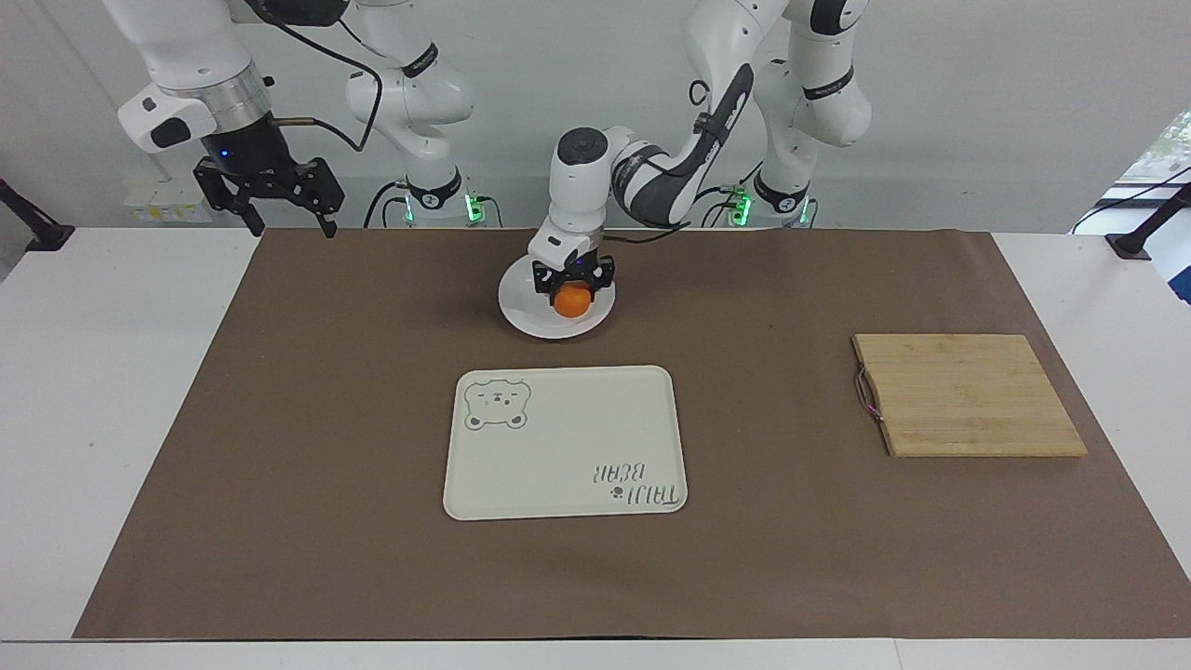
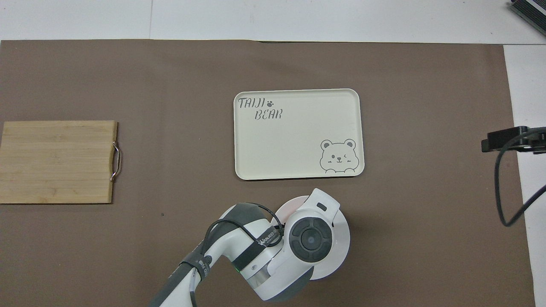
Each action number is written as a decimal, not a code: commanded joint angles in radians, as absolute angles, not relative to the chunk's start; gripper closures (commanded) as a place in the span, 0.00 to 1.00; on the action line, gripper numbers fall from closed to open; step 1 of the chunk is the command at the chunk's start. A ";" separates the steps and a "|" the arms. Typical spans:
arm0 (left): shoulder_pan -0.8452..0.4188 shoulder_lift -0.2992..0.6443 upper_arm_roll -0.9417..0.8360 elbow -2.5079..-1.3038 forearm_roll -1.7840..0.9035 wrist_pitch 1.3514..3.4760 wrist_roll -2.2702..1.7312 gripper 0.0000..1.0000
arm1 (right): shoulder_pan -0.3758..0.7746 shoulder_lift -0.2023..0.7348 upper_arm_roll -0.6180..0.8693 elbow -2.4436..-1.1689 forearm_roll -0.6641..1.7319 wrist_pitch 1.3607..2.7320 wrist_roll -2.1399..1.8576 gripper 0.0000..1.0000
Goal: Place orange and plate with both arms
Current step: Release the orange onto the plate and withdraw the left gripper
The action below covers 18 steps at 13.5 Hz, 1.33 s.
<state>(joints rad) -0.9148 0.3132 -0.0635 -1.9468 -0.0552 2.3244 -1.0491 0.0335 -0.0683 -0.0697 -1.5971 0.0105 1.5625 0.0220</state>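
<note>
A: Why is the left pincer (image 1: pixel 572 286) so low over the plate (image 1: pixel 521 312)?

B: It is clamped on the orange (image 1: pixel 572 300), which hangs under its fingertips inside the plate's rim. My guess is it means to let the fruit go there. Whether the orange already touches the dish I cannot tell.

A: And from above?

B: The left arm's wrist covers most of the plate (image 2: pixel 341 247), so neither orange nor fingers show there. Only the dish's edge peeks out.

A: The right pincer (image 1: pixel 277 203)?

B: It waits, raised over the mat's edge at the right arm's end of the bench, jaws spread wide, holding nothing. I take it that it stays clear until the plate needs carrying.

A: Where would the plate go?

B: Probably onto the cream bear tray (image 1: pixel 565 442), which lies just farther from the robots than the plate and bears nothing.

A: The surface?

B: A white bench (image 1: pixel 84 391) under a brown mat (image 1: pixel 307 447). A bamboo cutting board (image 1: pixel 968 395) with a metal handle sits toward the left arm's end, well apart from the tray. A plain pale wall stands at the robots' backs.
</note>
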 commanded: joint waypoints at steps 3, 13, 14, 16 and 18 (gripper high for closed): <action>-0.890 0.270 -0.038 -1.948 -0.066 2.323 -1.060 0.00 | 0.028 -0.063 -0.066 -1.580 0.025 1.540 0.044 0.00; -0.435 0.155 -0.035 -1.729 -0.066 1.935 -0.529 0.00 | 0.028 -0.067 -0.069 -1.585 0.025 1.520 0.046 0.00; -0.376 0.153 -0.037 -1.717 -0.066 1.925 -0.459 0.00 | 0.020 -0.067 -0.069 -1.583 0.026 1.507 0.041 0.00; -0.286 0.144 -0.029 -1.691 -0.066 1.921 -0.370 0.00 | 0.029 -0.068 -0.066 -1.582 0.023 1.508 0.043 0.00; -0.201 0.135 -0.025 -1.675 -0.066 1.898 -0.248 0.00 | 0.029 -0.074 -0.066 -1.592 0.009 1.502 0.035 0.00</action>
